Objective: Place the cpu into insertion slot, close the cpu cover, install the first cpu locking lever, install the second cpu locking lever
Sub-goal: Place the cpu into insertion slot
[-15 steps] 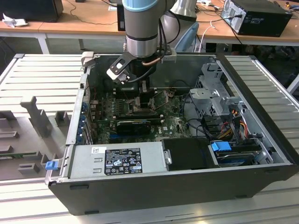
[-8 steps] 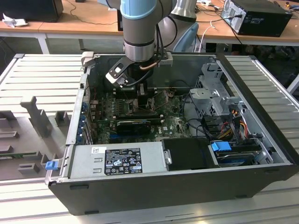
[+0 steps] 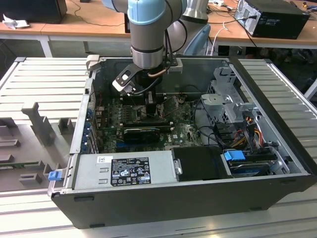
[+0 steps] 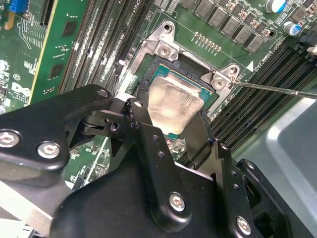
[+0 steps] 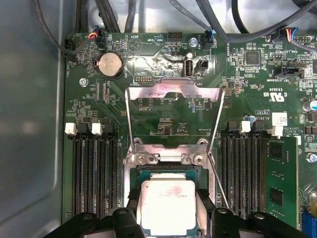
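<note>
A black label [image 3: 130,171] stands on the power supply [image 3: 159,166] at the near side; white lettering dots the motherboard [image 5: 99,94]. I can make out no words.

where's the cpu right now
In the first wrist view the cpu sits at the socket, right at the pincer, memory slots on either side.

cpu [image 5: 167,206]: showing pale silver-grey with a reddish smudge, between the claw's fingers
claw [image 4: 173,121]: showing matt black, silver screws
cpu cover [image 5: 173,91]: gleaming silver, beyond the claw
circuit board [image 5: 257,94]: showing green
memory slots [image 5: 94,173]: running in black stripes, flanking the claw
</note>
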Robot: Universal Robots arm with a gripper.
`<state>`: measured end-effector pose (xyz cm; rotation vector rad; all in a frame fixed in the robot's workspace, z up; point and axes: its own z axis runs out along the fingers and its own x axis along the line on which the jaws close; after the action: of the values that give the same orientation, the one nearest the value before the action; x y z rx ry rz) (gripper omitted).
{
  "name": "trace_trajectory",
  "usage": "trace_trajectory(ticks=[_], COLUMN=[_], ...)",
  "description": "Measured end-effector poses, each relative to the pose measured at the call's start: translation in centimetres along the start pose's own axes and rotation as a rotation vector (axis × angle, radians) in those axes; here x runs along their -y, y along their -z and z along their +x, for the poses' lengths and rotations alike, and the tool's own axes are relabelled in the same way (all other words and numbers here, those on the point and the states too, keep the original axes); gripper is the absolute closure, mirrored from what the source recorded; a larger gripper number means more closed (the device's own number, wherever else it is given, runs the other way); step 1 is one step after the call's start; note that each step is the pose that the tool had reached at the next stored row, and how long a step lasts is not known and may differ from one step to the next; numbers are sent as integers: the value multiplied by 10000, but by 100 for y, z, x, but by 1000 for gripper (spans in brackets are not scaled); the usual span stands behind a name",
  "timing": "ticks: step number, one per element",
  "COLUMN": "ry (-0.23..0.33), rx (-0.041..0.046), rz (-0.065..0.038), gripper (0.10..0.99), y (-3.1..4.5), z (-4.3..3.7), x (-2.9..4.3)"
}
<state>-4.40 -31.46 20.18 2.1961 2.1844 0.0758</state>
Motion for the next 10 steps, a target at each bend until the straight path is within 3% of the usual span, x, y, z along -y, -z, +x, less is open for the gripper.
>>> trace_trajectory(ticks=[8,9,10], ry=[0,-2,0], rx=[3,-23,-1], rz=[1,-9,-2], gripper=[557,549,482], y=[-22,-29,-24], z=[0,4,0], x=[1,0,1])
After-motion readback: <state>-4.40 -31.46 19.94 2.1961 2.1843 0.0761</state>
